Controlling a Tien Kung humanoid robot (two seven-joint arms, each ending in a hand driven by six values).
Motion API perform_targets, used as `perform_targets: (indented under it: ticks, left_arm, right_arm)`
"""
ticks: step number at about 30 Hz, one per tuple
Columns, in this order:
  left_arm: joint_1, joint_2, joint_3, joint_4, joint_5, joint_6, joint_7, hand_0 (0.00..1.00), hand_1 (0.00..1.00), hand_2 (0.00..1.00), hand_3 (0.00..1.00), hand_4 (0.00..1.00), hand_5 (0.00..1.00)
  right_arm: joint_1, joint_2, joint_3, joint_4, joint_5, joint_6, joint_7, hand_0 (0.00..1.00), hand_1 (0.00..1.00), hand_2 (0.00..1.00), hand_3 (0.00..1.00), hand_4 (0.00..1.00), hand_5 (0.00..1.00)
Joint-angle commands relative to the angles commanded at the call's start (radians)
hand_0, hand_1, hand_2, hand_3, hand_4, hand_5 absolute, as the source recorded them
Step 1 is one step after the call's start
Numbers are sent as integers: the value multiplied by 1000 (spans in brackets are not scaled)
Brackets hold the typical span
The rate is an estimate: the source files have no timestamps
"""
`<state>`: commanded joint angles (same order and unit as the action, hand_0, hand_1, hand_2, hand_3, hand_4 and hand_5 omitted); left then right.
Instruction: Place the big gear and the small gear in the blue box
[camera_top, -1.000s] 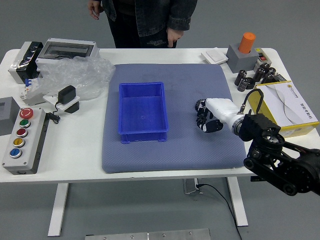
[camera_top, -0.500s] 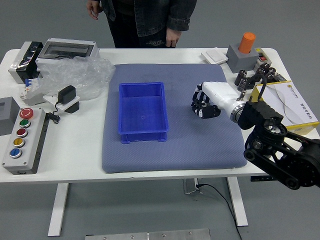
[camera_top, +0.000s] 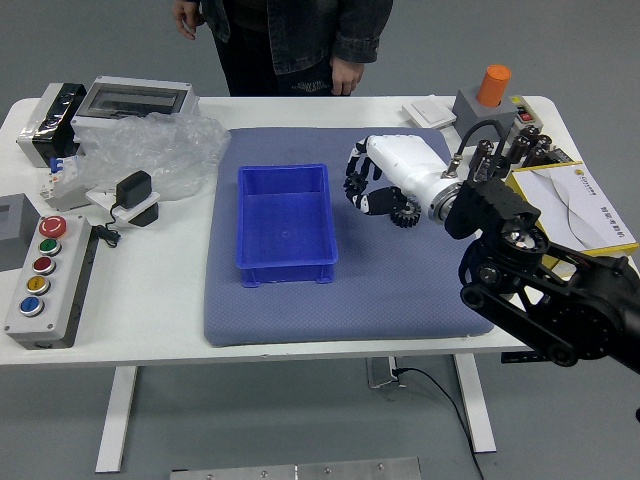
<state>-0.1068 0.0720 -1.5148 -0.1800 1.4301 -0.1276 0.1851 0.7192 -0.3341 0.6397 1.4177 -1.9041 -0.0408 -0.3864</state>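
In the head view the blue box (camera_top: 285, 222) stands on the grey-blue mat, and its visible inside holds nothing. My right hand (camera_top: 366, 178), white-backed with black fingers, is just right of the box's upper right side. A dark toothed piece, seemingly a gear (camera_top: 355, 186), shows at its fingertips, partly covered by them. Another dark gear (camera_top: 406, 214) is held at the hand's near side, partly hidden. Which of the two is bigger I cannot tell. My left hand is out of view.
A button panel (camera_top: 48, 282), plastic wrap (camera_top: 150, 150) and devices stand at left. At right are a yellow box (camera_top: 575, 215), a grey block with an orange cylinder (camera_top: 493, 86) and black parts. Beyond the far edge stands a person (camera_top: 300, 40), hands lowered, touching nothing on the table.
My right hand has moved left and toward the table's far side, with the dark toothed piece at its fingertips. The other gear in the hand now shows more. The box has stayed put.
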Motion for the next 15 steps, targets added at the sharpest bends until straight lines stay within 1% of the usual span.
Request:
perform_targets:
  ticks: [7,12,15]
  left_arm:
    - [2,-1,0,0,3,-1,2,727,677,695,698,437,11]
    - [2,-2,-1,0,5,-1,2,727,676,695,699,436,10]
    - [3,-2,0,0,6,-1,3,727,676,695,699,436,10]
  right_arm:
    - [25,80,-14,-27,-7,-1,-2,593,487,487,534,690,22]
    - [33,130,-26,-51,-8,-4,0,594,490,488,536,691,23]
    - [34,152,-31,-63,-7,-4,0,594,490,488,536,691,23]
